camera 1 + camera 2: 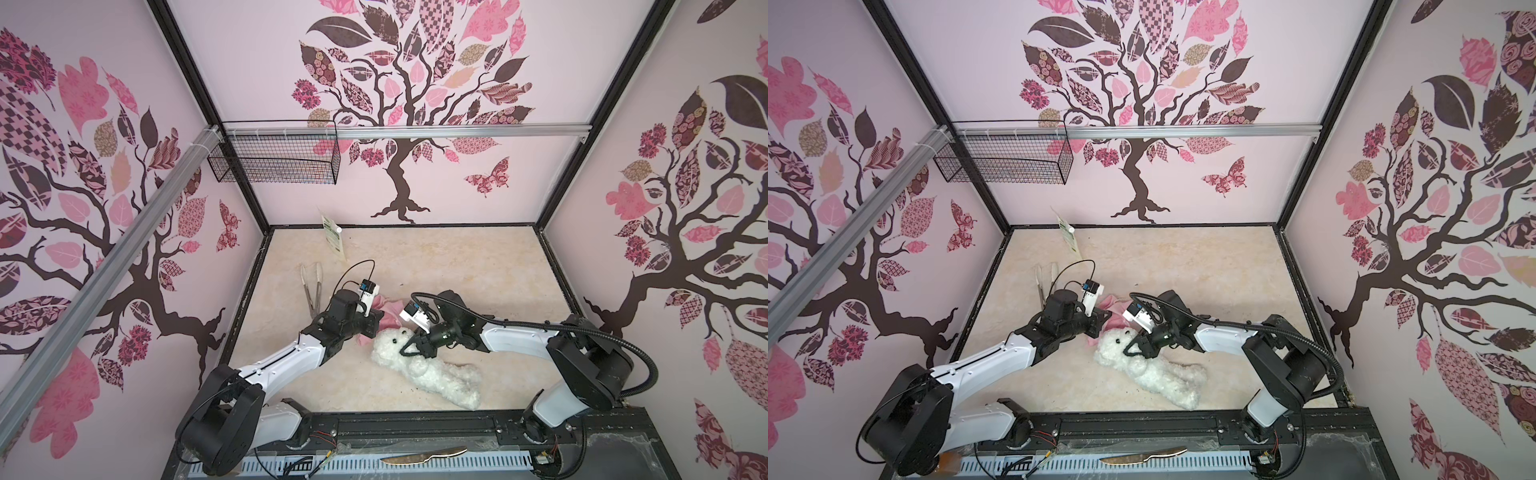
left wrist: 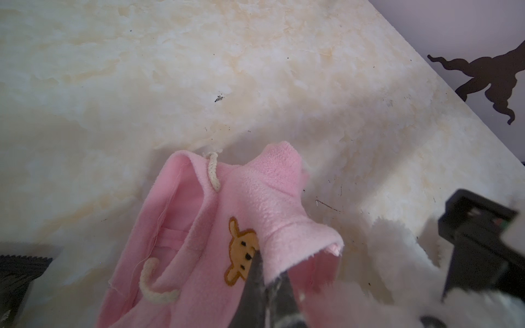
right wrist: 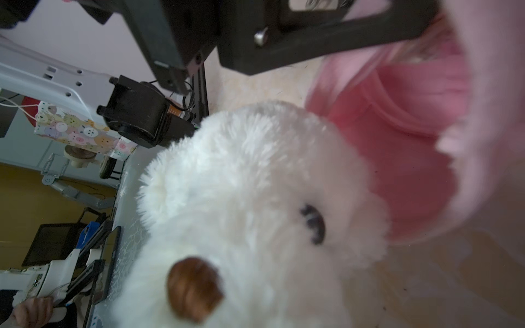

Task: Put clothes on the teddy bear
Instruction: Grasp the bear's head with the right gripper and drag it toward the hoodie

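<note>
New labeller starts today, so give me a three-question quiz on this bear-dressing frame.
1. True or false: the teddy bear already wears the pink hoodie.
2. Fill in: the hoodie is pinched by the ____ arm's gripper.
3. The right gripper is at the bear's: A head, B feet, C belly.
Key: 1 false; 2 left gripper; 3 A.

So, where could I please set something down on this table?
The back right of the cream marbled tabletop, between back wall and right arm, is bare. The middle is crowded: fluffy white teddy bear, pink fleece hoodie, both arms. Metal tongs lie back left.
</note>
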You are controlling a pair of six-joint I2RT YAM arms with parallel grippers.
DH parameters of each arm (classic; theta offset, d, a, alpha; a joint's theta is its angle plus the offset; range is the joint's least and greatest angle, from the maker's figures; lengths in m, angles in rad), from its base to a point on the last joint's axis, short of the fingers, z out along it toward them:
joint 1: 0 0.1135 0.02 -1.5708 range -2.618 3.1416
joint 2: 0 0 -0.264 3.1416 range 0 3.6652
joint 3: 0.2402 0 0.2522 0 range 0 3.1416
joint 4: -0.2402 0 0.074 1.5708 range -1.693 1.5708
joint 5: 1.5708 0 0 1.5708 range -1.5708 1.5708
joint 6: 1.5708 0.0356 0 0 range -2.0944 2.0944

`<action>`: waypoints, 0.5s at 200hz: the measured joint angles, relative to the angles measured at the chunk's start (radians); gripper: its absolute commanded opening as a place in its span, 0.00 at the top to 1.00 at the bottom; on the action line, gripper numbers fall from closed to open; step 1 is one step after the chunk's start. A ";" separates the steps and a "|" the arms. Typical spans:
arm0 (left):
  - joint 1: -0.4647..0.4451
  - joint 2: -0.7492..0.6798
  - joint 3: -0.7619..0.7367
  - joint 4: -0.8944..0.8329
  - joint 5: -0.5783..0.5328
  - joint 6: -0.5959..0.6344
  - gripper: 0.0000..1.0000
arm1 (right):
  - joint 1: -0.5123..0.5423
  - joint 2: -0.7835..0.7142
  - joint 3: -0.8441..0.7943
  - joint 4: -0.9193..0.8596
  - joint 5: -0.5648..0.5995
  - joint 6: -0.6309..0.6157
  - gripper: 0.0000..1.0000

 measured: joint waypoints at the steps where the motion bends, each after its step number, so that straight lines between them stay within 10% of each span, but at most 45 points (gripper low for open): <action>1: 0.000 0.000 0.000 0.000 0.001 0.000 1.00 | -0.002 0.000 0.000 0.002 -0.001 0.000 0.75; 54: 0.000 -0.001 0.000 0.005 0.043 0.007 1.00 | -0.051 0.019 -0.002 0.060 -0.004 0.002 0.73; 100: -0.002 0.000 0.000 0.005 0.074 0.023 1.00 | -0.076 0.012 -0.061 0.154 0.214 0.057 0.72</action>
